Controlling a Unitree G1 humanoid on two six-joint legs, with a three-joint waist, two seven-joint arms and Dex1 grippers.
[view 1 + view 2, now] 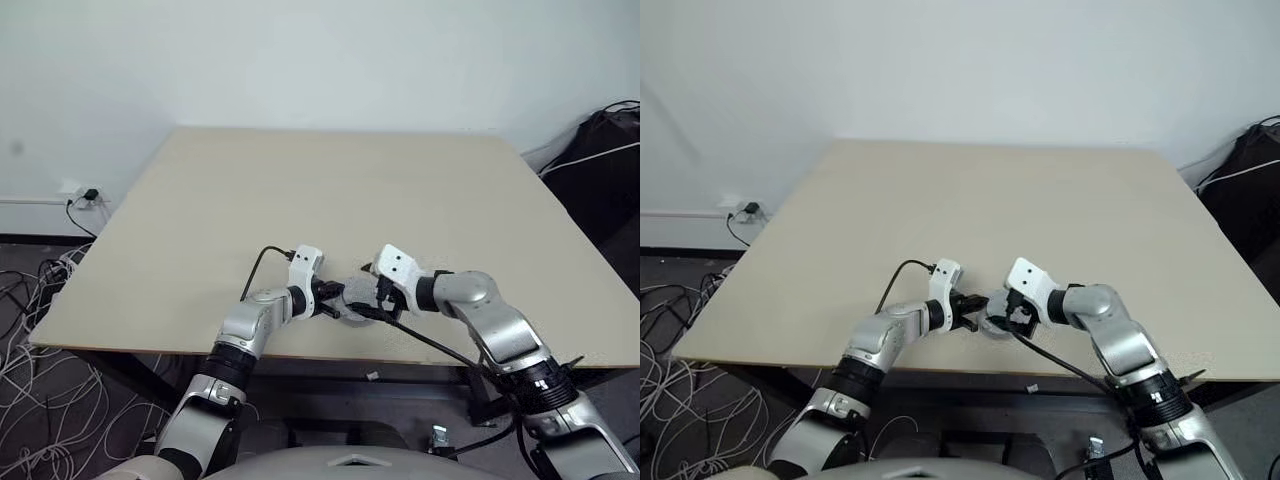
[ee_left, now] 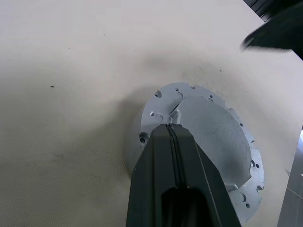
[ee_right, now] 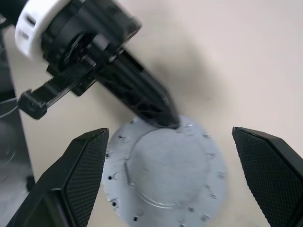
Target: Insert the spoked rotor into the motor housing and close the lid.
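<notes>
The left gripper [image 2: 173, 130], fingers pressed together, is pinning the lid [image 3: 163, 170] (near table [image 1: 300, 190] edge); the wide-open right gripper [image 3: 187, 177] could nudge it askew.

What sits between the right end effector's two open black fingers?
The round silver metal lid lying on the beige table, with the shut left end effector tip touching its rim, seen in the right wrist view.

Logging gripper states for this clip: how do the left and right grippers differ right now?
The left gripper is shut, its fingers pressed together; the right gripper is wide open. The left gripper's tip rests at the edge of the lid, while the right gripper hovers above the lid with its fingers either side of it, apart from it. Both have black fingers and point down at the lid on the table.
</notes>
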